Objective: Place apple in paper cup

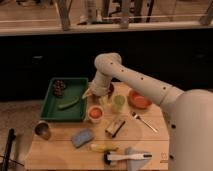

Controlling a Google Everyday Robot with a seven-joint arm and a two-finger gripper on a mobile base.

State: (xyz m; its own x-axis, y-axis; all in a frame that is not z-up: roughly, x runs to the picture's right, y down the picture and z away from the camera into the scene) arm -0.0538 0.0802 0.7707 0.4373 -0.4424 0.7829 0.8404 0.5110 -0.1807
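My gripper (102,96) hangs by the table's (57,150) far edge, just behind the cup (95,120), whose mouth shows red, likely the apple (95,113) sitting inside, so placing looks done; grip state can't tell.

The surface (60,150) looks like pale wood, the tray (50,111) matt plastic, the metal cup (42,130) dull, the paper cup (95,118) matt, and the smooth-shelled arm (140,84) has its gripper (100,96) at the tray's right edge.
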